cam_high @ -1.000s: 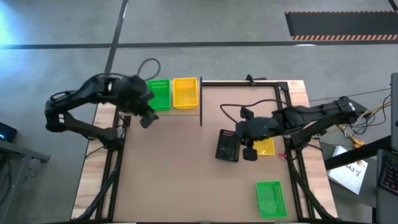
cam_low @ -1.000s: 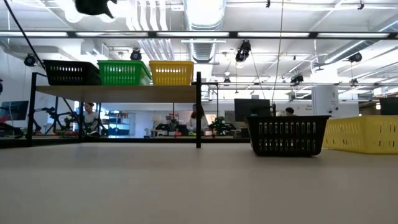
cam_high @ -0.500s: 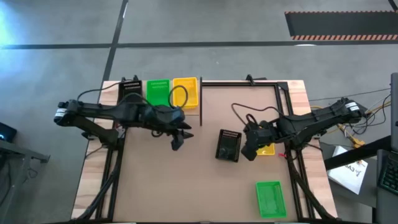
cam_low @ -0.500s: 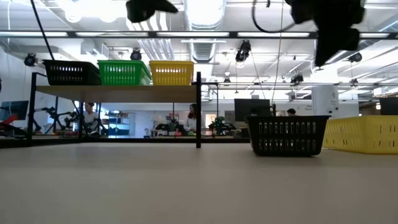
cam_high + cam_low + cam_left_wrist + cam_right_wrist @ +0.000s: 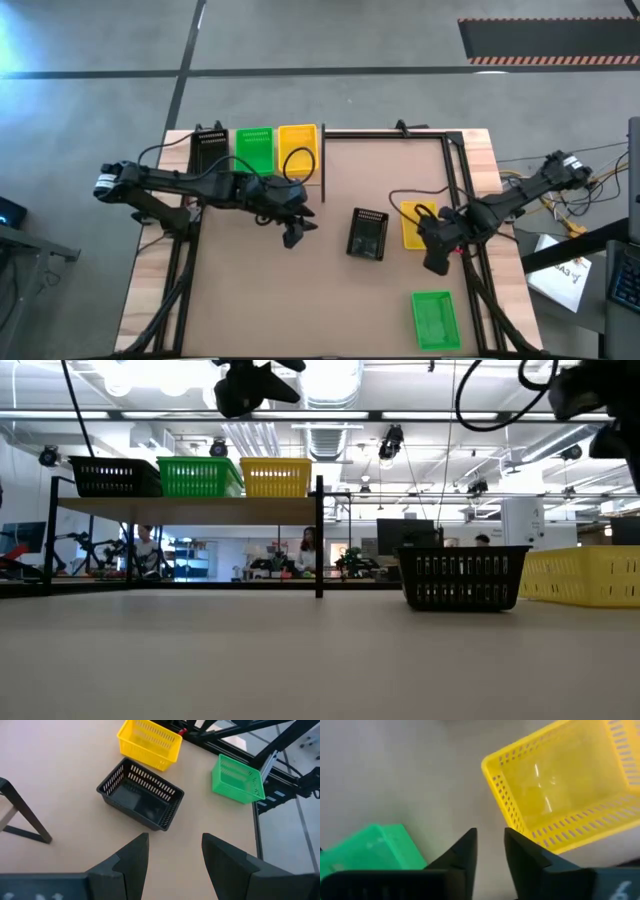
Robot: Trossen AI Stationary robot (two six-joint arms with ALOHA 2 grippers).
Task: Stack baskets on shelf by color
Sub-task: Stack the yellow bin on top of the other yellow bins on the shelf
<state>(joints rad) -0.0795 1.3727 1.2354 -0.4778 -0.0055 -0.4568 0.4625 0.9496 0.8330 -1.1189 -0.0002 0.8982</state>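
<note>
High view shows the left gripper [image 5: 291,234], fingers apart and empty, hovering mid-bench; the black plastic mesh basket [image 5: 367,233] lies just to its right, long axis running near to far. The right gripper [image 5: 437,262], fingers slightly parted and empty, hangs beside the yellow mesh basket [image 5: 420,224], arm folded back.

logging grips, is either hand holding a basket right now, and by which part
Nothing is held. The left hand is open over the table, and the right hand hangs empty beside the yellow basket.
</note>
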